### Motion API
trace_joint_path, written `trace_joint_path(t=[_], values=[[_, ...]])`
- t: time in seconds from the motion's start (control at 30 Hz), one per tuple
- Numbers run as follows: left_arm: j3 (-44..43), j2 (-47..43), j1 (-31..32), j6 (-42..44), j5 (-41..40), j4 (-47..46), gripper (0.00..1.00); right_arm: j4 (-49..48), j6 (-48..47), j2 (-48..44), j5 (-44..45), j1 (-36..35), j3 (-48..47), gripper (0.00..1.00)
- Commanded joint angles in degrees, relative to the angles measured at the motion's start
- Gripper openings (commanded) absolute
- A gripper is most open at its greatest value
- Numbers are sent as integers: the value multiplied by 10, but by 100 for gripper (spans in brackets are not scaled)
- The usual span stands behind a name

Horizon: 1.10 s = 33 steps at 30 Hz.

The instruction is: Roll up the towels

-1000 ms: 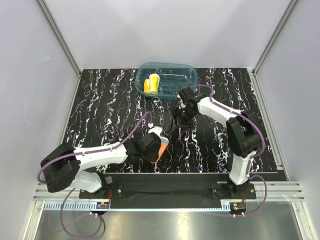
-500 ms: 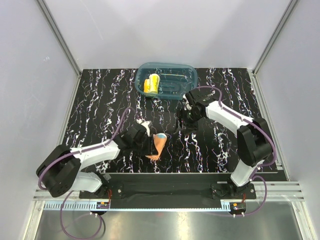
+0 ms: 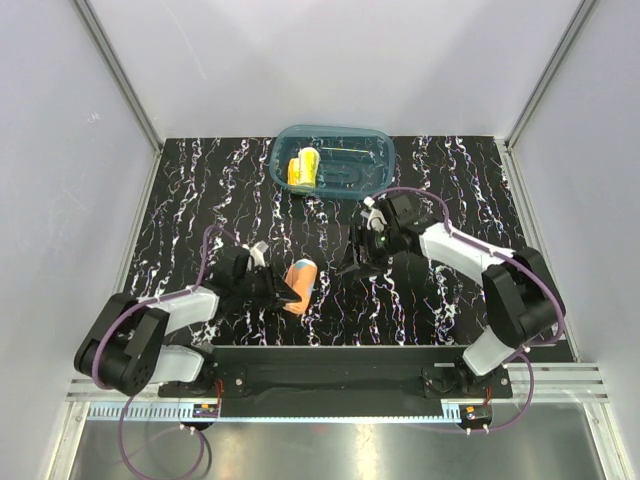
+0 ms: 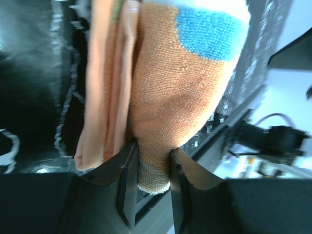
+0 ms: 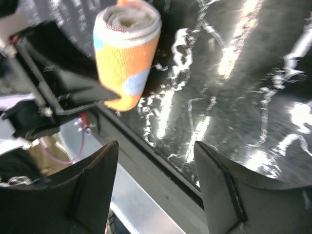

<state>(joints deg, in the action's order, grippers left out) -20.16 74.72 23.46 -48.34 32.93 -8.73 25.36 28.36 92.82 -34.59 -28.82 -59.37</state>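
With the left end effector (image 4: 153, 152) clenched on the orange towel (image 4: 170, 97) and the right end effector (image 5: 155, 146) released, we should avoid unwinding it.

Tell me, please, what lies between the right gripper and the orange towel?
Only bare table separates the right gripper from the orange towel; the top view shows this.

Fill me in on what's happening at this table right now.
The left gripper has its fingers clamped on one end of a rolled orange towel, holding it tilted over the near part of the table. The right gripper hangs open and empty just to the towel's right. The yellow towel is already rolled and lies in the teal tub at the far edge.
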Motion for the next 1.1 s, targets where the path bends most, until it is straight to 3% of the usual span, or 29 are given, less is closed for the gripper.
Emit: trace_joint_path(t=[0.0, 0.17, 0.37, 0.93, 1.07], values=[[28, 26, -47, -26, 56, -19, 17, -164, 53, -18, -79, -6, 47, 71], [43, 76, -89, -38, 105, -46, 15, -287, 86, 18, -85, -42, 91, 72], [48, 97, -119, -36, 98, -23, 14, -376, 99, 87, -60, -90, 85, 74], [35, 162, -178, -33, 131, 6, 13, -462, 118, 187, 36, -151, 69, 75], [43, 180, -181, -47, 151, -19, 13, -469, 130, 199, 86, -168, 67, 70]])
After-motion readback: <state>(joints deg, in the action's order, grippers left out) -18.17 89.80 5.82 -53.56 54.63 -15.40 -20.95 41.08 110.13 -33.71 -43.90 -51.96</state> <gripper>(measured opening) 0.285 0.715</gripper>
